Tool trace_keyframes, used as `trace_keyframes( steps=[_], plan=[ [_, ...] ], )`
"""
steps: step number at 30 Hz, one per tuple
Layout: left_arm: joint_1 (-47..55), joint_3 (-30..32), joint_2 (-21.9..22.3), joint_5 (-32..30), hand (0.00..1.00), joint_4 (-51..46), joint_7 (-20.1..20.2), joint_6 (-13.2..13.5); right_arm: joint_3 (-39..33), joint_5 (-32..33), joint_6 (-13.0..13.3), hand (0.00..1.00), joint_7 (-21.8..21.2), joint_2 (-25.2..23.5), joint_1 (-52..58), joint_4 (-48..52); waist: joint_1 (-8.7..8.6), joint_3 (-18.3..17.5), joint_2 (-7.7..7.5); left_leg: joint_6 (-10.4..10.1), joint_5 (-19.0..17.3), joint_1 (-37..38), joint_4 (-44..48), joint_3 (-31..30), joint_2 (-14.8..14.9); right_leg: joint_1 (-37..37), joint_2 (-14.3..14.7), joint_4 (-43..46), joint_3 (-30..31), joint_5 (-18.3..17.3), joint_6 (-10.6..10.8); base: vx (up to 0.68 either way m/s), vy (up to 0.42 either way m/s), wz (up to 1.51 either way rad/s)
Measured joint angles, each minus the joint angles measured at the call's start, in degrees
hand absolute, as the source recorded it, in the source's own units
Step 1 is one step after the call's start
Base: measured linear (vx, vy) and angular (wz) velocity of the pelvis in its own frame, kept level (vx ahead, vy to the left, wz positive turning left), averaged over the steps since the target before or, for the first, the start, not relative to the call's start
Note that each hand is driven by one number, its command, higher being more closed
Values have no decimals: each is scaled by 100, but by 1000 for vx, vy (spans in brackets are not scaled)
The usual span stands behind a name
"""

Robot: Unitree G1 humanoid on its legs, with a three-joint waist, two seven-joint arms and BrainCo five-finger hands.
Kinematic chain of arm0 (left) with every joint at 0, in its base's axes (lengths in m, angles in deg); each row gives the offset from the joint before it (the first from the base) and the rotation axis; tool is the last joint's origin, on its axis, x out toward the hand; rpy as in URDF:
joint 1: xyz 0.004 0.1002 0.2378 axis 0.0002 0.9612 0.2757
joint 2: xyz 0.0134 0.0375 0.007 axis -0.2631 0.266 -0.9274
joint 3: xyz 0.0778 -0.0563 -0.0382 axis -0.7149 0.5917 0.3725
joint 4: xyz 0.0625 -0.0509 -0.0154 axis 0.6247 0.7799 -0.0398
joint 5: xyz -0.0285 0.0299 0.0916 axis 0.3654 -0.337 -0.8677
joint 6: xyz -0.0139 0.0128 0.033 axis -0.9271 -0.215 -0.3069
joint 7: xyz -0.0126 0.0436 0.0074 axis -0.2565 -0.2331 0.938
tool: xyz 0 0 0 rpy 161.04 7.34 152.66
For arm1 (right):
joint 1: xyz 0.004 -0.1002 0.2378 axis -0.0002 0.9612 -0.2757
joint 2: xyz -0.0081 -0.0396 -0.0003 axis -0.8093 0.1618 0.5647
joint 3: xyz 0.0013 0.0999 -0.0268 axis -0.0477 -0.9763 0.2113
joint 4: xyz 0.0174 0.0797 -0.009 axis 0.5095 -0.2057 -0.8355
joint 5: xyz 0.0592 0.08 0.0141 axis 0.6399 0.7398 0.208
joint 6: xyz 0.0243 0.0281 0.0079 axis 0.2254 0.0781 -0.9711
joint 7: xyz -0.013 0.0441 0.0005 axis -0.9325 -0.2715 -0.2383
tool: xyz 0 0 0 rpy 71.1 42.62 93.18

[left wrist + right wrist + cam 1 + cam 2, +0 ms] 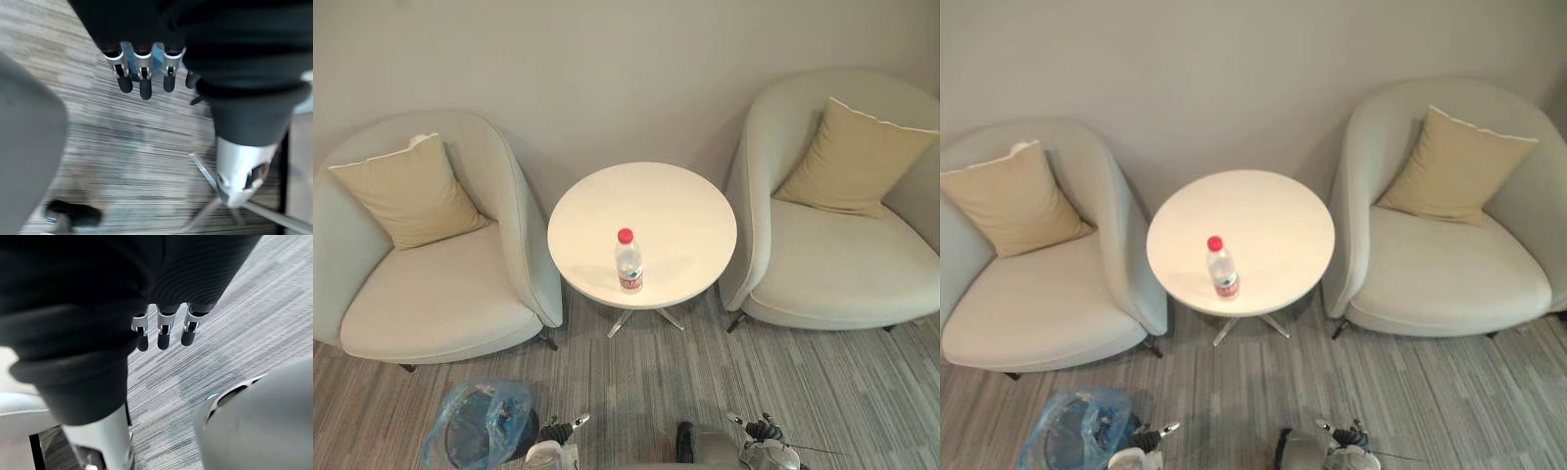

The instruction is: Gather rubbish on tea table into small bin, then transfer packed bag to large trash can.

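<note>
— State of the hands?
— Both low, close above the carpet (705, 382). left hand (145, 83): fingers hanging straight and slack, nothing held. right hand (164, 330): the same, loose and empty.

— Position of the rubbish?
— bottle (627, 260) well ahead of and above both hands, on the tea table (675, 196), near the edge closer to them. Standing upright, long axis vertical, red cap on top. Sideways between the two hands, judged somewhat closer to the left.

— And the receptacle?
— small bin (475, 431) with a blue liner, on the floor just outboard of the left hand. A right-hand pick comes next, even so.

— Surface and room?
— Smooth, round, white top on a metal foot. Striped grey carpet beneath. One pale armchair (431, 304) beyond the left hand, a second armchair (842, 269) beyond the right, each with a tan cushion. Plain wall past the table. Nothing gathered yet.
</note>
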Motion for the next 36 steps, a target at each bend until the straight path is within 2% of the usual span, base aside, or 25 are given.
trace_keyframes(
  steps=[2,3,4,5,6,9,14,19,22,30,36],
  plan=[
    [5,-40,-4,5,0,-122,-1,27,0,17,-11,0,17,-22,0,-98,30,20,-76,87,-165,-310,-118,468,21,454,-49,-346,-74,13,-6,213,-78,8],
    [1,-87,-12,6,0,-165,2,42,-1,88,-7,0,18,-36,-15,-93,30,15,-95,136,-163,-426,-708,600,-58,574,-71,-468,-86,24,13,206,-37,2],
    [-12,-159,-1,5,0,-175,2,46,8,168,-5,0,18,-45,-12,-78,26,12,-92,222,-62,-478,-1289,620,-127,638,-72,-551,-97,36,37,193,27,0],
    [-56,-197,22,4,0,-174,4,53,50,175,-7,0,21,-36,-5,-39,26,-2,-68,366,408,-577,-2191,585,-216,642,-41,-569,-92,13,103,136,55,-3],
    [-91,-194,43,1,0,-159,9,52,63,175,-6,0,20,-19,-7,-52,39,-6,-46,328,636,-643,-2539,565,-267,641,9,-544,-49,-24,168,183,77,-7],
    [-130,-197,-82,-5,0,-47,8,58,171,172,-6,0,18,-125,0,-54,57,-103,-305,431,791,-409,-3038,612,-519,657,-121,-721,136,31,326,181,85,-7],
    [-130,-205,-116,-55,0,65,12,65,447,149,55,0,12,-87,65,-39,61,-136,-304,555,895,39,-3548,732,-769,937,-279,-987,374,86,473,53,95,-8],
    [-103,-561,-306,-122,0,117,22,71,935,-73,60,0,10,50,16,38,66,-182,-307,593,1199,45,-4032,524,-926,797,-315,-1067,338,91,530,-9,21,13],
    [-46,-762,-481,-177,0,203,21,82,1260,-166,111,0,11,223,33,726,66,-185,-313,605,1246,20,-4106,250,-969,745,-308,-1068,352,95,536,-6,-12,5],
    [22,-1155,-682,-247,0,273,36,155,1901,-970,380,0,-151,805,258,3016,64,-277,-394,630,1262,-162,-4105,-77,-1046,742,-290,-1393,415,265,560,11,12,5],
    [21,-1317,-737,-463,0,250,62,199,2283,-1219,538,0,-372,1063,277,3591,63,-273,-398,632,1261,-172,-4106,-415,-1069,828,-279,-1554,409,378,569,3,-4,-1]
  ],
)
